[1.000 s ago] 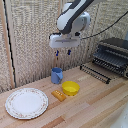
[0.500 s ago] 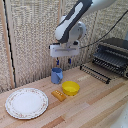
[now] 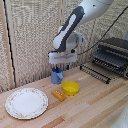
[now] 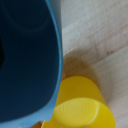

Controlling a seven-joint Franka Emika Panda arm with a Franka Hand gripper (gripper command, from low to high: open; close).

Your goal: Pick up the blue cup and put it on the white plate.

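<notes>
Exterior view: the gripper (image 3: 59, 68) has descended over the last second and now sits directly over the cobalt cup (image 3: 57, 76), fingers at its rim; whether they are spread or pinching cannot be told. The cup stands on the table (image 3: 90, 107), just left of the yellow bowl (image 3: 70, 88), with the white plate (image 3: 26, 103) at near left. Wrist view: cup wall fills the left half of the frame. Grasping appears imminent; lifting remains.

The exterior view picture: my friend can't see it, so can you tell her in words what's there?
A robot arm's hand hangs right over a blue cup on a wooden table. Beside the cup sit a yellow bowl and a small orange block, with a white plate toward the exterior view's left.
</notes>
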